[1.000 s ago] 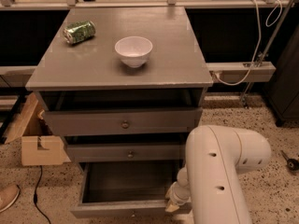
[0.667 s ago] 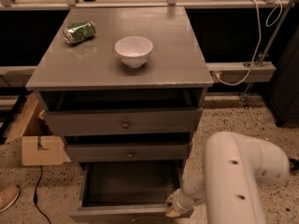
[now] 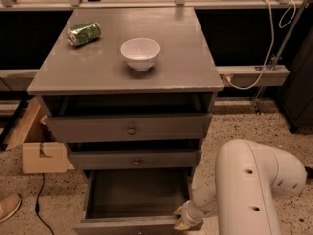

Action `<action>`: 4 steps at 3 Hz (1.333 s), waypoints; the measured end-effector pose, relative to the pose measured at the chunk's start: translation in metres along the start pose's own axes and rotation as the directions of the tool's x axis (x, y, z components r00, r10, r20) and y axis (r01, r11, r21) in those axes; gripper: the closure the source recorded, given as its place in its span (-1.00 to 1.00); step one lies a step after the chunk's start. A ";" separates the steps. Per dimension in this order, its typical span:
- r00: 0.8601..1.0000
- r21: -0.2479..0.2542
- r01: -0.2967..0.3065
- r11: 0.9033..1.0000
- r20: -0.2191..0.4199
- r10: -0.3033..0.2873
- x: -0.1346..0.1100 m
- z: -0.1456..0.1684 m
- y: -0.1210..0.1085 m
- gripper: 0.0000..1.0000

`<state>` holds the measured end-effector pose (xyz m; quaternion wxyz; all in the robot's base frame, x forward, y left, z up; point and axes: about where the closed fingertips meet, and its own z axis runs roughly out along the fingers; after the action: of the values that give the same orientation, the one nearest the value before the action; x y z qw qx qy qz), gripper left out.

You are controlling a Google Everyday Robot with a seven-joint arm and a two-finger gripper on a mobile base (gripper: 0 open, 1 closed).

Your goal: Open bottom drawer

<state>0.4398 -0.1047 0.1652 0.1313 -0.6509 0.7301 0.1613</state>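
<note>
Bottom drawer (image 3: 135, 196) is pulled well out of the cabinet (image 3: 195, 67), the lowest of three. Its dark inside is exposed and its front edge sits at the bottom of the view.

Gripper (image 3: 183, 220) is at the drawer's front right corner, touching or just beside the front panel. It's partly open.

Versus 1.0 s ago:
- The gripper sits a bit lower in view, and the drawer front looks slightly further out.
- The big white arm link (image 3: 254, 185) has swung right, clear of the middle drawer (image 3: 134, 159), which it partly covered before.
- Since 0.7 s ago we see only a small change in the arm.

Unchanged:
- The top drawer (image 3: 129, 129) and middle drawer, each with a dark gap above it.
- The white bowl (image 3: 140, 53) and green can (image 3: 83, 34) on top, well apart.
- The cardboard box (image 3: 41, 153) on the floor to the left.
</note>
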 end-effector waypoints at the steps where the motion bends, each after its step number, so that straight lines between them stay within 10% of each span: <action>1: 1.000 -0.002 0.004 1.000 0.003 -0.004 -0.001 -0.001 -0.001 0.03; 3: 0.998 0.007 0.056 0.998 0.043 -0.056 -0.022 -0.032 -0.007 -0.90; 4: 0.990 0.059 0.128 0.990 0.052 -0.131 -0.059 -0.104 -0.011 -1.00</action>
<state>0.4598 -0.0943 0.2833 0.1796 -0.6882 0.6866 0.1503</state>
